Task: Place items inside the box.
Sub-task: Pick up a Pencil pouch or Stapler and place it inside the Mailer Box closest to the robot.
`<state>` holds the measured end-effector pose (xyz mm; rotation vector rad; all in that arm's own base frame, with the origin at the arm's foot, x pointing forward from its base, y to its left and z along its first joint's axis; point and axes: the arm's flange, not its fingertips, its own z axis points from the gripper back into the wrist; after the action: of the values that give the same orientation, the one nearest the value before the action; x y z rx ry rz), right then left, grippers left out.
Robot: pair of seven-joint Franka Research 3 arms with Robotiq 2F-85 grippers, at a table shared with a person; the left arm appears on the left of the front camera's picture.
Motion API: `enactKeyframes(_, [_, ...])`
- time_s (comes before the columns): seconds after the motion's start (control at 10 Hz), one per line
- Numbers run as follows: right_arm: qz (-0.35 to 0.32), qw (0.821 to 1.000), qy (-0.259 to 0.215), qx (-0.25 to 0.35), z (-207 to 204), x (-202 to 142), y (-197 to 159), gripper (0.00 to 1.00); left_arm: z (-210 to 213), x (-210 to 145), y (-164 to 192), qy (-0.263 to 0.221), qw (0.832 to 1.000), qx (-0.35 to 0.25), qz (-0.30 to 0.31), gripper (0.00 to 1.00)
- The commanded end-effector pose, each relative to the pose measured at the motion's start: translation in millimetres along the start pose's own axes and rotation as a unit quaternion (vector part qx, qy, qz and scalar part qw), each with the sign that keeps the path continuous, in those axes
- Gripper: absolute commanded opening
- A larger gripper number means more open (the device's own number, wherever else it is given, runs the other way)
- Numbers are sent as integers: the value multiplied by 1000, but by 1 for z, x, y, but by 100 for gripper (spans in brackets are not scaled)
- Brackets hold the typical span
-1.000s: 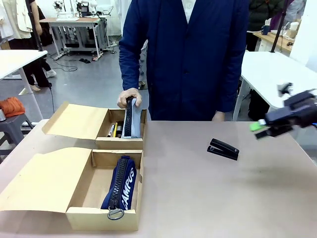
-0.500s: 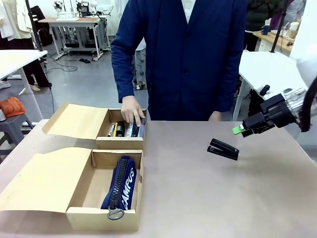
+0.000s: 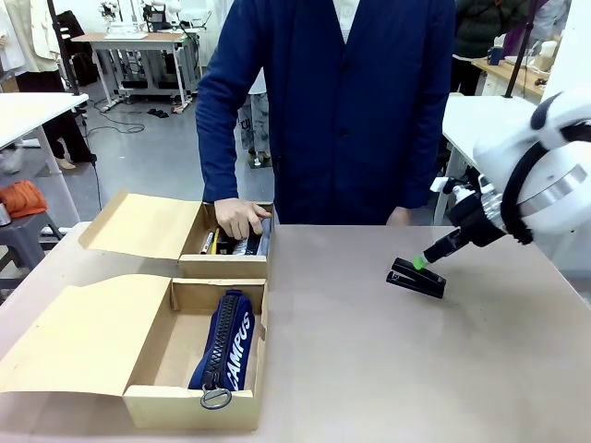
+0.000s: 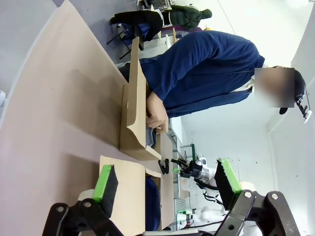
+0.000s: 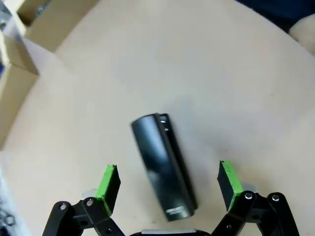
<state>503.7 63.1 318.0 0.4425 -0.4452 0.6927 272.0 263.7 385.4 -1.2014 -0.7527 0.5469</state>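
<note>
Right gripper [image 3: 420,262]: hangs low over the black stapler [image 3: 416,278], its green pad tip just above the stapler's far end. Its jaws are spread wide and nothing is grasped. In the right wrist view the stapler is seen lying flat between the two fingers, running lengthwise away from the camera. Bare surface is left on either side, and neither pad is touching it.

Left gripper [image 4: 166,181]: released, jaws wide apart, nothing between them. It is held away from the task's things.

Surface [image 3: 369,369]: pale brown and plain. The stapler lies right of centre, well apart from the boxes. Two open cardboard boxes stand at the left, flaps folded out to the left. The near box [image 3: 185,397] holds the navy zip pouch [image 3: 226,341], laid lengthwise with its white lettering up and its zip ring at the near end. The far box [image 3: 222,268] stands just behind it. A person's hand [image 3: 238,219] is pressed down into the far box upon several small items, which are too hidden to be told apart.

Room: a person in a dark blue coat [image 3: 351,111] stands at the far edge of the surface. A grey floor, white tables at left and right [image 3: 489,120] and a workbench at the far left [image 3: 138,41] are seen behind. Something orange [image 3: 20,197] rests on a stool at the left.
</note>
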Motion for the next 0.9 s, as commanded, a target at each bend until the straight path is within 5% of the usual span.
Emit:
enactKeyframes(0.0, [49, 998, 23, -29, -30, -8, 1, 100, 3, -3, 0, 4, 1000, -5, -10, 100])
enactKeyframes(0.4, [61, 995, 78, -28, -58, -19, 3, 100, 3, -3, 0, 4, 1000, -5, -10, 100])
enactKeyframes(0.5, [54, 995, 74, -25, -57, -19, 4, 40, 3, -3, 0, 4, 1000, -5, -10, 100])
enactKeyframes(0.6, [52, 996, 70, -21, -56, -18, 5, 40, 3, -3, 0, 4, 1000, -5, -10, 100])
enactKeyframes(0.7, [51, 997, 64, -17, -54, -19, 6, 0, 3, -3, 0, 4, 1000, -5, -10, 100])
enactKeyframes(0.8, [51, 997, 57, -13, -50, -19, 7, 35, 3, -3, 0, 4, 1000, -5, -10, 100])
